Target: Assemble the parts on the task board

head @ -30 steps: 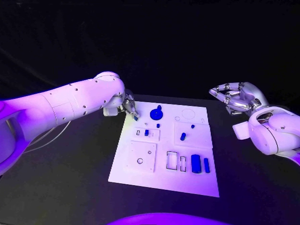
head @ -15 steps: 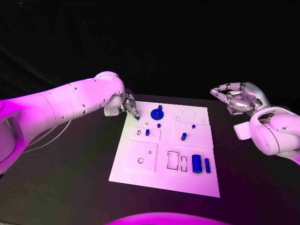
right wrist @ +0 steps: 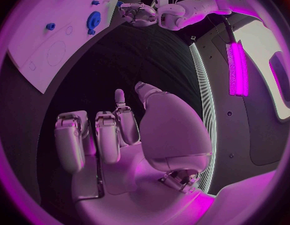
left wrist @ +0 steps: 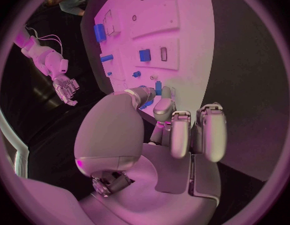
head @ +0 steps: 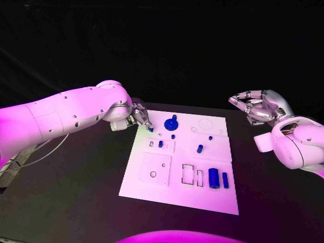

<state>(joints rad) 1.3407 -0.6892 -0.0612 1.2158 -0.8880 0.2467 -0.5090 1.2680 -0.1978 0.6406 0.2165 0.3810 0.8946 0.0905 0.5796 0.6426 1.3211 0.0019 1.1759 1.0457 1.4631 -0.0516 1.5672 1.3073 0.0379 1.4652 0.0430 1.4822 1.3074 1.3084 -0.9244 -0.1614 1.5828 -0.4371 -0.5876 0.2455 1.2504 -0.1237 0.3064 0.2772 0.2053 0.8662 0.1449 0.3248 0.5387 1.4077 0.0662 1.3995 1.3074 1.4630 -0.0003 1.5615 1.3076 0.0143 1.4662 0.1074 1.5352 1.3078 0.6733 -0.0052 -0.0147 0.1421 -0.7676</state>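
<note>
You see the board (head: 183,163) lying at the centre of the table (head: 74,187), its long axis running from 12 to 6 o'clock and tilted slightly clockwise. Bare table borders it at 9, 3 and 6 o'clock, with wide room on both flanks.

Left hand (head: 138,117): at the board's 11 o'clock corner, overlapping its far-left edge. In the left wrist view its fingers (left wrist: 182,135) are curled in side by side and a small blue piece (left wrist: 157,88) shows at the fingertips, just over the board surface; you cannot tell for certain whether it is pinched or only touched.

Right hand (head: 259,107): off the board at 2 o'clock, well apart from its right edge, raised above the table. Its fingers (right wrist: 95,135) are curled loosely inward and hold nothing.

Parts on the board: a round knob (head: 170,122) near the far edge at 12 o'clock, just beside the left hand; a small peg (head: 199,149) right of centre; a small block (head: 160,144) left of centre at 10 o'clock; a large block (head: 214,176) and a narrow bar (head: 225,180) side by side near the right edge at 4 o'clock, next to outlined rectangular recesses (head: 186,173)

The board's near strip at 6 o'clock carries no parts
</note>
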